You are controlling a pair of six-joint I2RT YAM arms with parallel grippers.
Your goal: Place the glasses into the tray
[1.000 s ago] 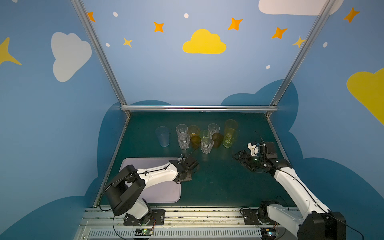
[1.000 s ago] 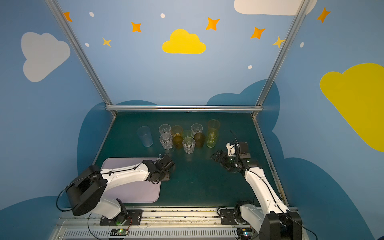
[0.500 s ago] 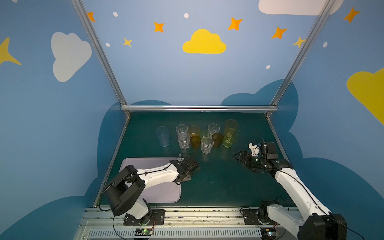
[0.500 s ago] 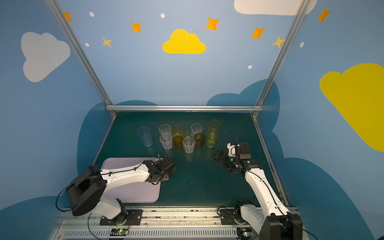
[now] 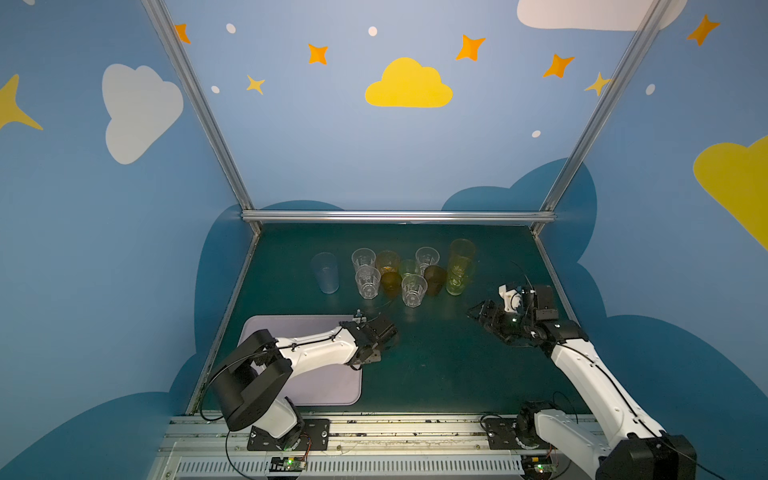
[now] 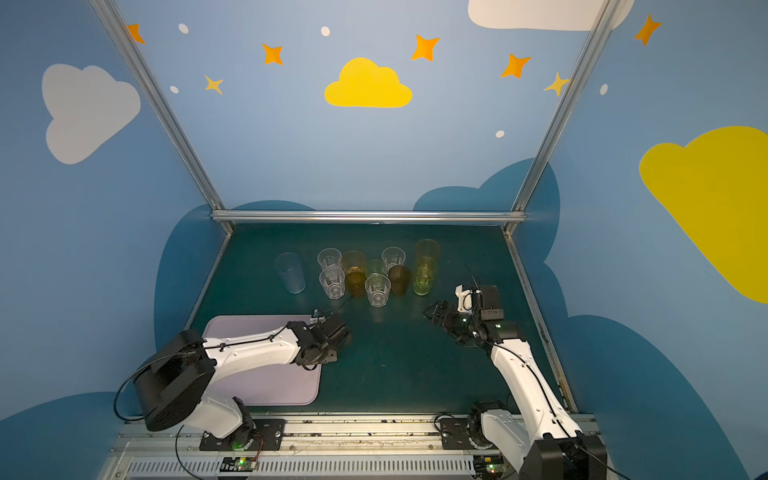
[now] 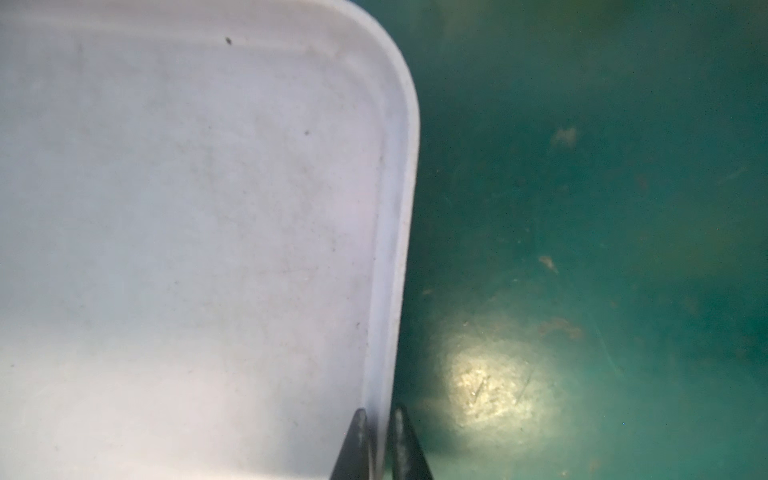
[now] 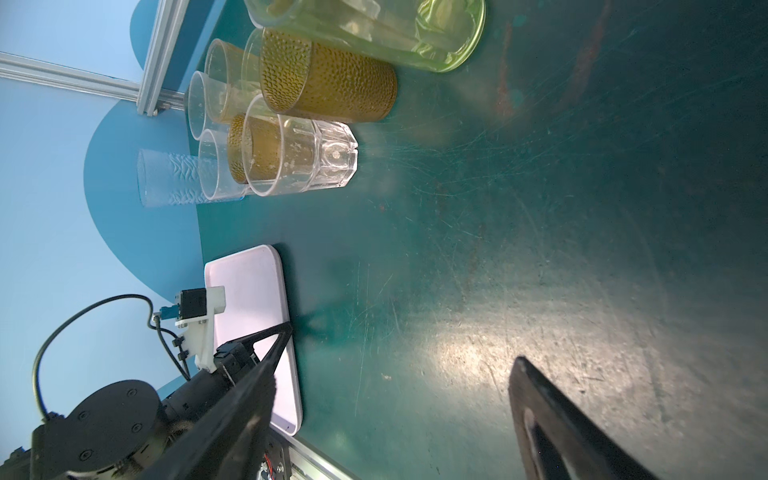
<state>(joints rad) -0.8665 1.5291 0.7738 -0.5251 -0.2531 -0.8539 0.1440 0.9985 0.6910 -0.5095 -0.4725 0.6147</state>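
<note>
The glasses stand in a cluster at the back of the table in both top views: a pale blue tall one (image 5: 325, 272), several short clear ones (image 5: 414, 291), brown ones (image 5: 435, 280) and a tall yellow-green one (image 5: 460, 266). The lilac tray (image 5: 324, 386) (image 6: 270, 390) lies at the front left with nothing on it. My left gripper (image 5: 365, 360) (image 7: 378, 419) is shut on the tray's right rim (image 7: 395, 249), one finger on each side. My right gripper (image 5: 482, 320) (image 8: 395, 374) hovers open over bare table, right of the tray, holding nothing.
Green table top (image 5: 436, 365). Blue walls enclose the sides and back, with a metal rail (image 5: 395, 216) along the back edge. The tall yellow-green glass is the nearest to my right gripper.
My left gripper's fingers have closed onto the tray's right rim. The right arm and the glasses have not moved.
</note>
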